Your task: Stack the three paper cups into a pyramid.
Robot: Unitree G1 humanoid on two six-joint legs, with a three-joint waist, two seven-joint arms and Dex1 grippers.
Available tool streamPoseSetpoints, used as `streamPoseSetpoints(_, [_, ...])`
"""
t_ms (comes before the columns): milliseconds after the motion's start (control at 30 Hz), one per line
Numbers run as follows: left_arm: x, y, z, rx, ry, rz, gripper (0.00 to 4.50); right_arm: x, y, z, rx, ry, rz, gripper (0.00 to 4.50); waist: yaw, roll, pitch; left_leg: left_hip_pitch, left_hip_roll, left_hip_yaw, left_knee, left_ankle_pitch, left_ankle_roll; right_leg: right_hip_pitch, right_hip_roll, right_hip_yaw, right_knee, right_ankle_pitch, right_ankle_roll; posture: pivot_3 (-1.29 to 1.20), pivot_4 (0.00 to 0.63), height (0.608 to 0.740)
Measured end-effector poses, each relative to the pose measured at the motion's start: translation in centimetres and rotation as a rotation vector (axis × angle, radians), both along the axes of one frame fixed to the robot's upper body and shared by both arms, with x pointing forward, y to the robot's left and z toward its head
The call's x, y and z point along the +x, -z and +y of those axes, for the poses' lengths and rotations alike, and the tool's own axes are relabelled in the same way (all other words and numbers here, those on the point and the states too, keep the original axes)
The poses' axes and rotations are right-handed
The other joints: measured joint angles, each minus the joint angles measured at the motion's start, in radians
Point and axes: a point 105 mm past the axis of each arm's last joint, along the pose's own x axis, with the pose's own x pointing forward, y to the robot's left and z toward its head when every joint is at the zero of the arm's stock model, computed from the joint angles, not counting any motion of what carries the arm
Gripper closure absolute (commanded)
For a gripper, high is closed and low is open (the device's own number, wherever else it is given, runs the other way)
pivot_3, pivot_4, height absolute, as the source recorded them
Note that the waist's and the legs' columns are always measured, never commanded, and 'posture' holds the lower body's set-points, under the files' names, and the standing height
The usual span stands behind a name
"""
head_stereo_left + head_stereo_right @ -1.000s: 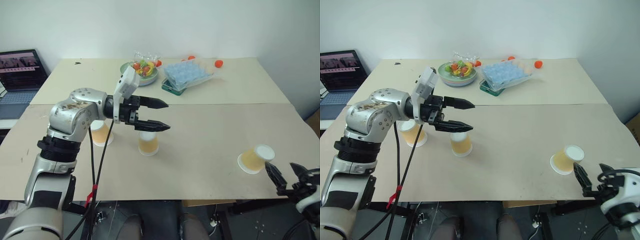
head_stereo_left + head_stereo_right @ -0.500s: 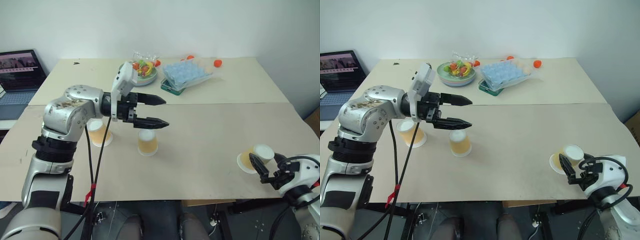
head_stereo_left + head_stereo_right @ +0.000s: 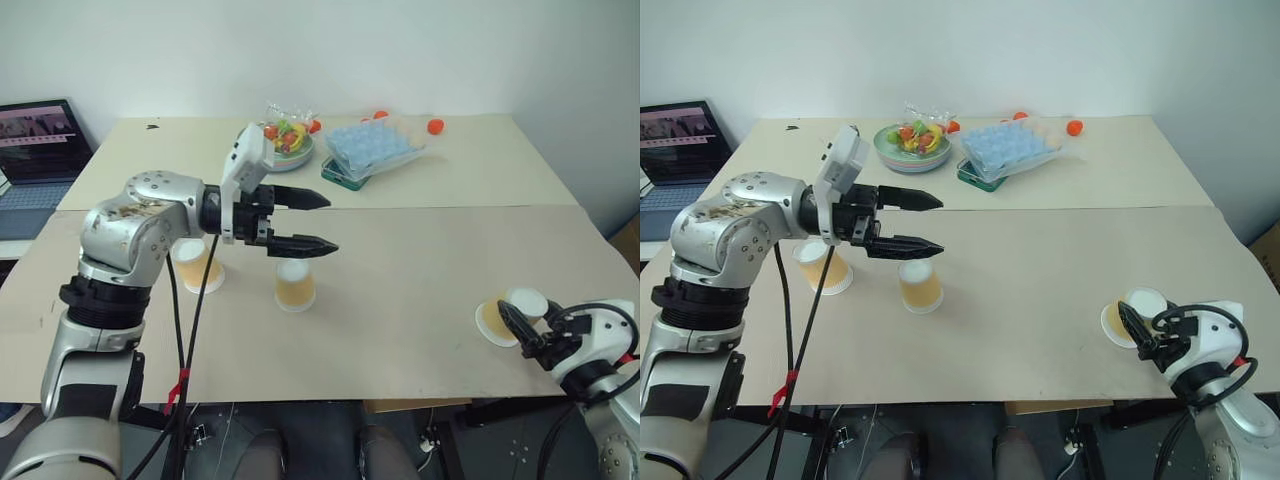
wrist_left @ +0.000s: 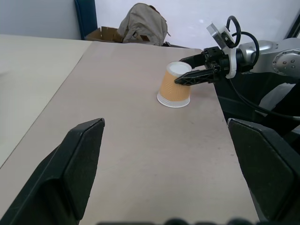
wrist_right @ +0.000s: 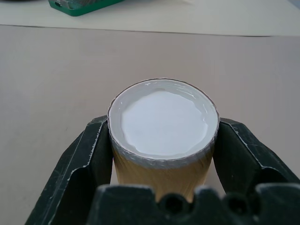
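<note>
right gripper (image 5: 161,154) clamped on lone cup (image 5: 163,133), lower right | paired cups (image 3: 296,284) sit centre-left under wide-open, empty left gripper (image 3: 322,222)

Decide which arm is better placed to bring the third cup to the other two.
The right. Its gripper is shut on the far cup near the table's right edge. The left gripper hangs open above the middle cup, holding nothing, beside the left cup.

Bright, even light, soft shadows, perhaps slight blur at wrist-view edges.
</note>
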Motion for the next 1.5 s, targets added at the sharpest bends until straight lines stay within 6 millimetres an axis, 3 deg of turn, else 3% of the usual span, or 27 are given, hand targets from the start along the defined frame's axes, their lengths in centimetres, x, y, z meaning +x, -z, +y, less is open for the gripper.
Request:
streamPoseSetpoints(133, [0.0, -0.2, 0.5, 0.000, -0.017, 0.000, 0.00, 1.8, -2.0, 1.3, -0.035, -0.082, -0.005, 1.71, -0.009, 0.001, 0.000, 0.000, 0.000, 0.002, 0.000, 0.000, 0.000, -0.001, 0.000, 0.003, 0.001, 0.000, 0.000, 0.00, 0.150, 0.740])
streamPoseSetpoints(233, [0.0, -0.3, 0.7, 0.003, -0.020, -0.003, 0.00, 3.3, -5.6, 5.1, -0.096, -0.254, -0.045, 1.71, -0.007, 0.000, 0.001, 0.002, 0.001, 0.001, -0.001, 0.000, 0.000, 0.000, 0.002, 0.002, 0.001, 0.000, 0.000, 0.00, 0.150, 0.740])
streamPoseSetpoints(267, [0.0, -0.3, 0.7, 0.002, -0.020, -0.004, 0.00, 3.5, -6.0, 5.9, -0.100, -0.287, -0.047, 1.71, -0.005, 0.000, 0.001, 0.002, 0.002, 0.001, -0.001, 0.000, 0.000, 0.000, 0.003, 0.001, 0.000, 0.000, 0.000, 0.00, 0.150, 0.740])
streamPoseSetpoints(500, [0.1, -0.6, 1.7, 0.022, -0.058, -0.022, 0.00, 5.1, -5.2, 14.2, -0.070, -0.573, 0.034, 1.71, -0.002, -0.001, 0.001, -0.002, 0.000, 0.000, 0.000, 0.000, 0.000, -0.002, 0.000, 0.001, -0.001, 0.000, 0.000, 0.00, 0.150, 0.740])
streamPoseSetpoints(567, [0.2, -0.9, 2.2, 0.031, -0.079, -0.031, 0.00, 5.3, -4.7, 15.7, -0.065, -0.620, 0.054, 1.71, -0.001, -0.001, 0.001, -0.003, 0.000, 0.000, 0.000, 0.000, 0.000, -0.003, 0.000, 0.000, -0.001, 0.000, 0.000, 0.00, 0.150, 0.740])
streamPoseSetpoints(967, [0.0, -1.0, 3.2, 0.040, -0.162, -0.073, 0.00, 5.9, -1.5, 20.4, -0.017, -0.759, 0.149, 1.71, -0.003, -0.001, 0.001, -0.003, 0.000, -0.001, 0.000, 0.000, 0.000, -0.004, 0.000, -0.001, 0.000, 0.000, 0.000, 0.00, 0.150, 0.740])
streamPoseSetpoints(1400, [-0.3, -1.1, 3.3, 0.025, -0.198, -0.088, 0.00, 7.2, -2.6, 23.3, -0.039, -0.843, 0.091, 1.71, -0.003, -0.001, 0.001, -0.003, 0.000, -0.001, 0.000, 0.000, 0.000, -0.004, 0.000, -0.001, 0.000, 0.000, 0.000, 0.00, 0.150, 0.740])
streamPoseSetpoints(1467, [-0.3, -1.1, 3.3, 0.022, -0.201, -0.085, 0.00, 7.3, -2.5, 23.4, -0.034, -0.844, 0.095, 0.69, -0.003, -0.001, 0.001, -0.003, 0.000, -0.001, 0.000, 0.000, 0.000, -0.004, 0.000, -0.001, 0.000, 0.000, 0.000, 0.00, 0.150, 0.740])
streamPoseSetpoints(1500, [-0.3, -1.2, 3.3, 0.019, -0.203, -0.084, 0.00, 7.4, -2.4, 23.4, -0.030, -0.844, 0.101, 0.46, -0.003, -0.001, 0.002, -0.003, 0.000, -0.001, 0.000, 0.000, 0.000, -0.004, 0.000, -0.001, 0.000, 0.000, 0.000, 0.00, 0.150, 0.740])
